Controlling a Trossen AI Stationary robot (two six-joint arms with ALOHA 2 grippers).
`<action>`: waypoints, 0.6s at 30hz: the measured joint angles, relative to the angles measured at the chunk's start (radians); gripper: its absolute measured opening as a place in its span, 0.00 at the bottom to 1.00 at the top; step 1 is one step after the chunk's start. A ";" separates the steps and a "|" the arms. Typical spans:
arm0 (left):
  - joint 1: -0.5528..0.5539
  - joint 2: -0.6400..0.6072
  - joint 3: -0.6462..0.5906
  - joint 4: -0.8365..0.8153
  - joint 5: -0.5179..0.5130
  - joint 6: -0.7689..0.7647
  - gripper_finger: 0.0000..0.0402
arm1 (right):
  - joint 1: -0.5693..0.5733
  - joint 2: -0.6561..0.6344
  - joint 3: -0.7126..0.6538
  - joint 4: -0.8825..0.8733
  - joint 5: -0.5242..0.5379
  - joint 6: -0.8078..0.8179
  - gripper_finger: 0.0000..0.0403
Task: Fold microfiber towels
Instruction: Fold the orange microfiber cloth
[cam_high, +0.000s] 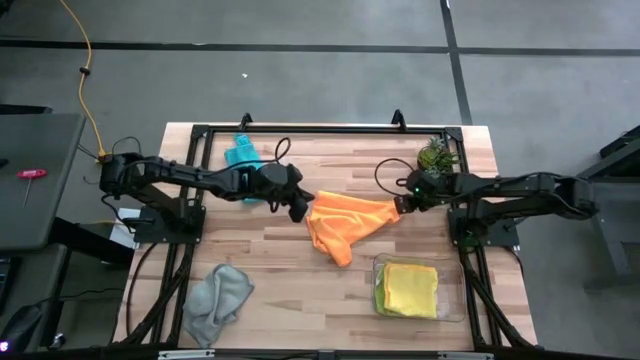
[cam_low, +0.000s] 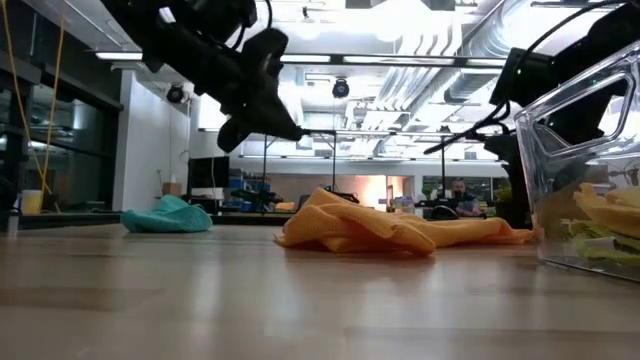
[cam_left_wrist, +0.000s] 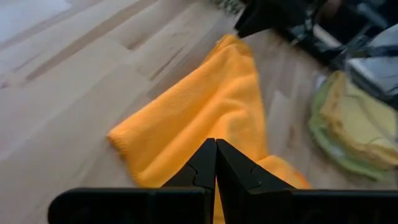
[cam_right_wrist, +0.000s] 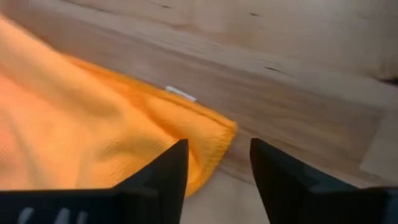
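In the middle of the high view the orange towel (cam_high: 346, 226) lies crumpled on the table (cam_high: 300, 290). The left gripper (cam_high: 298, 211) hovers at its left edge, fingers pressed shut on nothing. The right gripper (cam_high: 401, 205) sits at the towel's right corner with its fingers parted, the corner just beside them, not pinched. This looks like the spreading step before a fold. Next, each gripper likely needs a corner. The yellow towel (cam_high: 411, 288) rests in the clear tray (cam_high: 458, 290), lower right.

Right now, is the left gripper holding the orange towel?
No: in the left wrist view the left gripper is shut on nothing, above the orange towel lying on the table.
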 joint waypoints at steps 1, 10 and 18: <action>-0.006 0.000 0.000 0.012 0.000 -0.011 0.00 | -0.004 0.004 -0.003 0.000 0.000 0.016 0.42; -0.045 0.000 0.000 0.032 -0.009 -0.043 0.00 | -0.005 0.107 -0.006 0.129 -0.006 0.100 0.40; -0.049 0.000 0.000 0.032 -0.012 -0.078 0.00 | 0.016 0.170 -0.001 0.137 0.008 0.165 0.26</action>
